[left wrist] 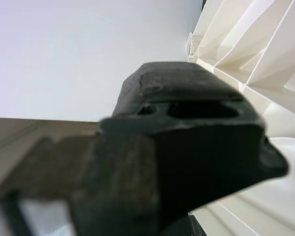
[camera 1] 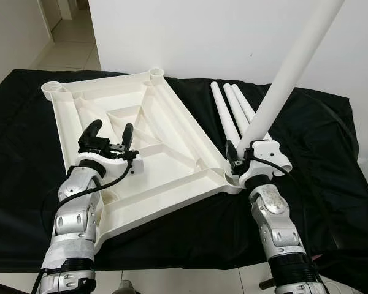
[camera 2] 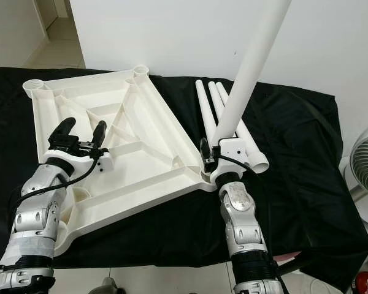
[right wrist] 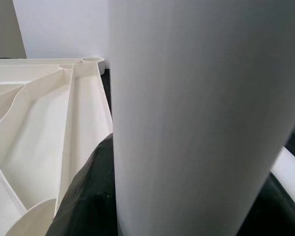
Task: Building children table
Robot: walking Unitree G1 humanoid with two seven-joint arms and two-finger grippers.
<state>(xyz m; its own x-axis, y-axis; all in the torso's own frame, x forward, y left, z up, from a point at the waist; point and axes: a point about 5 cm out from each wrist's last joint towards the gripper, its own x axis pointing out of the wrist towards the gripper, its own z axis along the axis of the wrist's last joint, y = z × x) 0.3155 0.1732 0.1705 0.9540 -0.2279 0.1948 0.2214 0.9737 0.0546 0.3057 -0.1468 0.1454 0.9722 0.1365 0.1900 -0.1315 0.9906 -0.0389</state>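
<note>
- Left eye view: the left gripper's (camera 1: 111, 136) black fingers stand spread open above the ribbed underside of the upturned cream plastic tabletop (camera 1: 165, 153), gripping nothing.
- The right gripper (camera 1: 234, 158) has its fingers closed around a long white plastic tube leg (camera 1: 288, 73) that rises tilted from the tabletop's near right corner.
- Right eye view: three spare white tube legs (camera 2: 210, 110) lie side by side on the black-cloth-covered table (camera 2: 294, 159), just beside the tabletop.
- Right wrist view: the held leg (right wrist: 201, 118) stands close beside the tabletop's rim.
</note>
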